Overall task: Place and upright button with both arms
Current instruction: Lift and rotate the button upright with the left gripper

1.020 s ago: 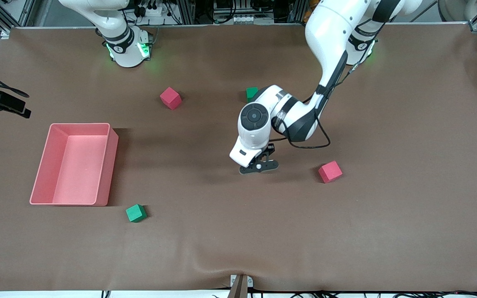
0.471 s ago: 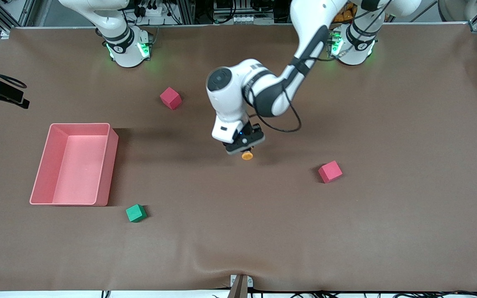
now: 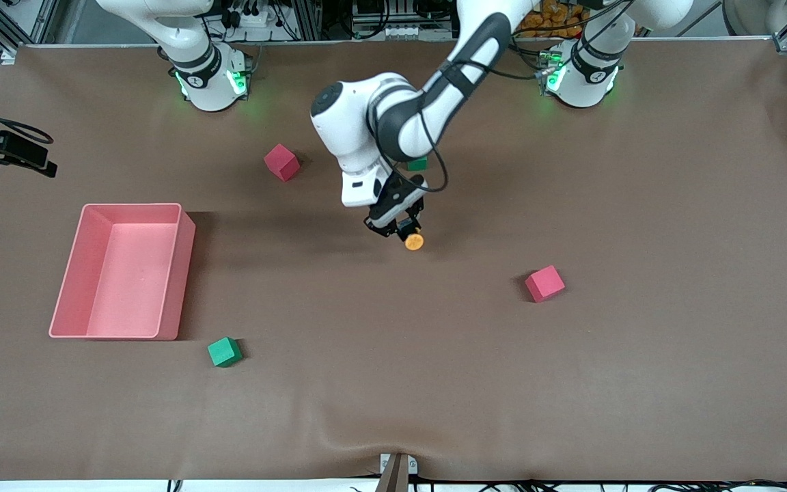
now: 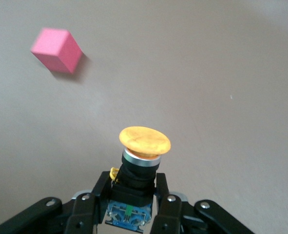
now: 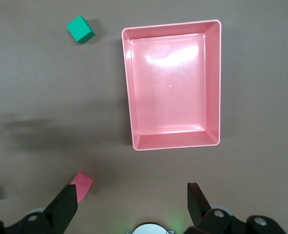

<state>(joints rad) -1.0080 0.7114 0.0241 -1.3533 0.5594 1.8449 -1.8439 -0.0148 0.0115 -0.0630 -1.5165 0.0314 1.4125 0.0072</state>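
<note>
The button (image 4: 140, 161) was held off the tabletop (image 3: 639, 383), over its middle and somewhat toward the edge where the arm bases stand. Its black body was pinched between the fingers of the left end effector (image 3: 400, 227), with the long axis continuing straight out from the fingers and the orange cap tilted away, not upright. The right end effector (image 5: 134, 207), fingers spread and empty, was kept waiting high over the pink tray (image 3: 185, 273), well apart from the button.
</note>
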